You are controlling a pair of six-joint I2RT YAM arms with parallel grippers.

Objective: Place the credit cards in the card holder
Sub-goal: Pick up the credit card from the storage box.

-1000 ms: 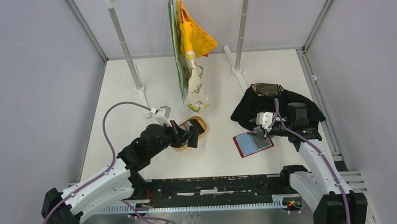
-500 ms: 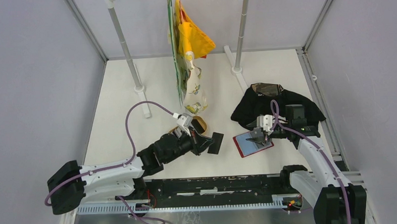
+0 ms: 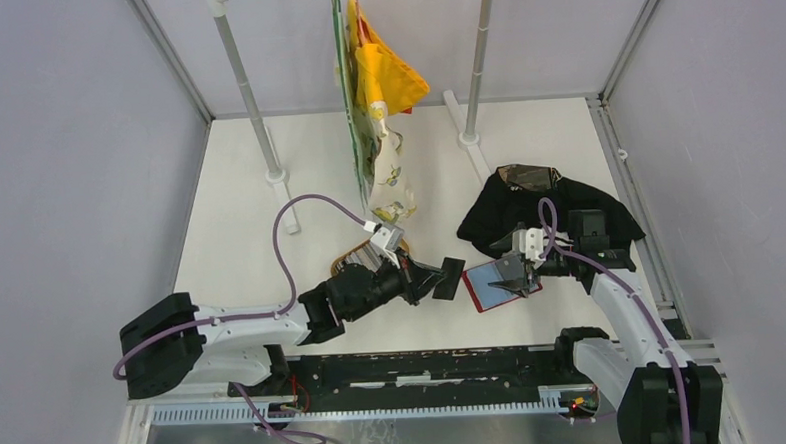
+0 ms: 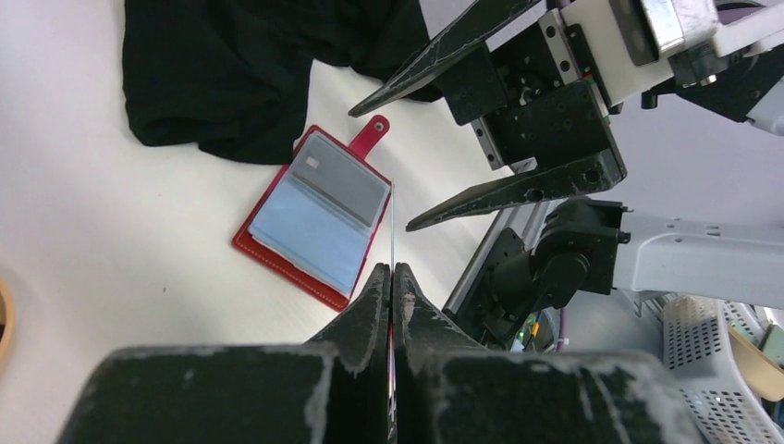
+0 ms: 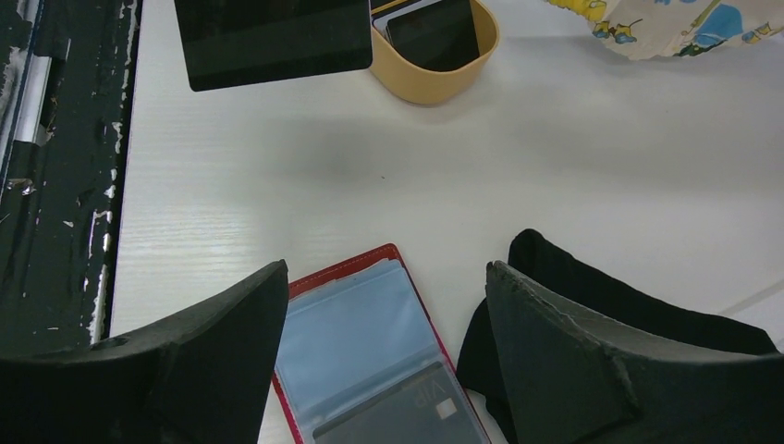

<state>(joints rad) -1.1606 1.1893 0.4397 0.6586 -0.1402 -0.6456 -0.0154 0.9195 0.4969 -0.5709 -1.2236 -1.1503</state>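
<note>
- Card holder (image 4: 319, 217), red and stitched, lies open beside the black cloth (image 4: 240, 65); one grey card (image 4: 344, 178) sits inside behind clear plastic.
- Left gripper (image 4: 393, 277) pinches a thin, rigid black card (image 5: 273, 42) (edge-on from its own wrist).
- Right gripper (image 5: 386, 268) hovers over the holder, jaws wide, empty.
- More cards (image 5: 434, 32) wait in the tan oval tray (image 5: 434, 88).

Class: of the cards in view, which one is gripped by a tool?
The black rectangular plastic card pinched in the shut left tool; the others sit in the tan oval tray or inside the red folding wallet.
</note>
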